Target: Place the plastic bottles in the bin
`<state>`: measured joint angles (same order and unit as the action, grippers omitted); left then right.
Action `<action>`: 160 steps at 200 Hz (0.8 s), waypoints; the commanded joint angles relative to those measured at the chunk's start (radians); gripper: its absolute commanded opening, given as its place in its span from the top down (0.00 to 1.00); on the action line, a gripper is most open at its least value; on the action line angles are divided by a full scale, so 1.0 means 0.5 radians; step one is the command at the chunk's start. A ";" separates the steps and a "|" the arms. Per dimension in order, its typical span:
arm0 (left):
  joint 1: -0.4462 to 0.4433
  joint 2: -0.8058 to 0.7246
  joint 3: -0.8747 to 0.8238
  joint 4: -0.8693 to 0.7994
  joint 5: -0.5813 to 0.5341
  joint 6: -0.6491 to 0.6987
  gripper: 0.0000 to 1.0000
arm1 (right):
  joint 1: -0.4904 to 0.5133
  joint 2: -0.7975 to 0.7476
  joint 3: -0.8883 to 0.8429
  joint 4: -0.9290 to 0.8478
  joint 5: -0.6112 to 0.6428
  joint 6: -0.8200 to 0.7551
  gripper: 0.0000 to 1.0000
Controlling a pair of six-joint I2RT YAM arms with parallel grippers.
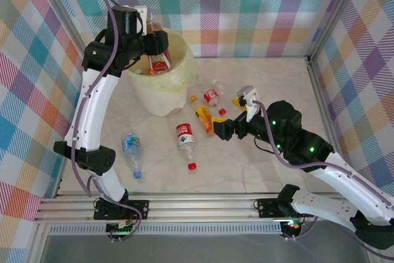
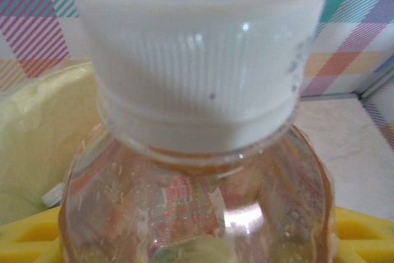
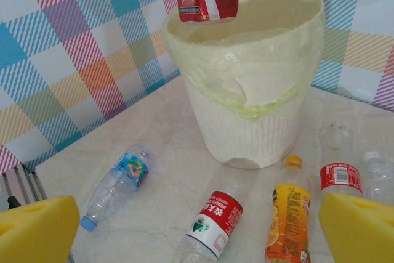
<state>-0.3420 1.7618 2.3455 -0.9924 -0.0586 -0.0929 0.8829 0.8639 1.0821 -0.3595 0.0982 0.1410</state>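
My left gripper [image 1: 157,46] is shut on a clear amber-tinted bottle [image 1: 159,61] with a red label, and holds it over the open mouth of the pale-yellow bin [image 1: 161,93]. In the left wrist view its white cap [image 2: 197,53] is very close, with yellow pads [image 2: 363,233] at either side of the body. My right gripper [image 1: 225,129] hangs open over the table, nothing between its yellow pads [image 3: 37,231]. Below it lie a red-and-white-labelled bottle [image 3: 215,225] and an orange bottle [image 3: 288,218].
More bottles lie right of the bin: a small red-labelled one [image 1: 212,95] and a clear one [image 3: 377,173]. The blue-labelled bottle [image 1: 132,153] lies alone at the left. Checked walls close in the left, back and right sides; a metal rail [image 1: 184,207] runs along the near edge.
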 commanded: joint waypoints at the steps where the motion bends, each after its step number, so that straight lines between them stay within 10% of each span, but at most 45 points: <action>1: 0.067 0.087 0.087 -0.073 -0.071 0.125 0.34 | 0.009 0.015 0.078 0.022 0.031 0.003 0.00; 160: 0.214 0.441 0.119 -0.297 0.118 0.064 0.14 | 0.007 0.079 0.076 -0.086 0.051 0.098 0.00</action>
<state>-0.2451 1.9865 2.3711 -1.1229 -0.0296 -0.0433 0.8829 0.9146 1.1019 -0.3954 0.1062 0.1684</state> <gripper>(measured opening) 0.827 0.996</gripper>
